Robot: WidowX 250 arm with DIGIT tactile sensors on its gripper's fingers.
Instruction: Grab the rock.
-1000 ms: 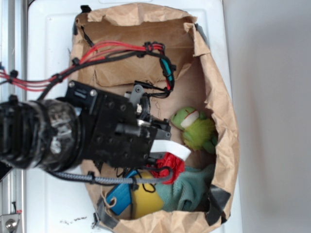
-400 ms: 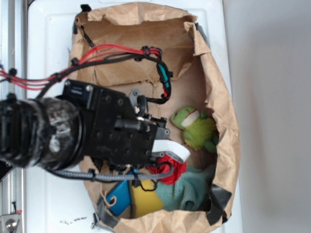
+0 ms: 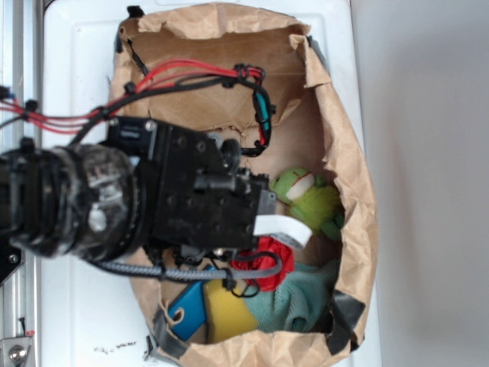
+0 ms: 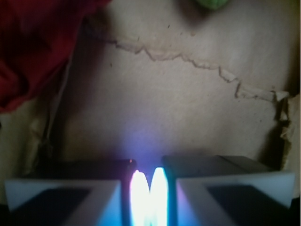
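Now finds the tool (image 3: 284, 228) further right in the paper bag (image 3: 359, 214) than a second ago, its white ribbon cable close to the green frog plush (image 3: 309, 200) and above the red fabric flower (image 3: 267, 258). Shows the arm's black body covering most of the bag's left half.

From the wrist, shows the tool (image 4: 149, 197) narrow, tips nearly together with a bright glare between them, gripping nothing. Ahead of it shows only bare torn brown paper, the red flower (image 4: 33, 47) at far left and a sliver of green at the far edge.

Shows no rock in either view; cannot tell where it lies, possibly under the arm or among the soft things.

Means, as a judgement, the shift right has not yet lined up with the target: needs opening wide and locating the rock before any descent.
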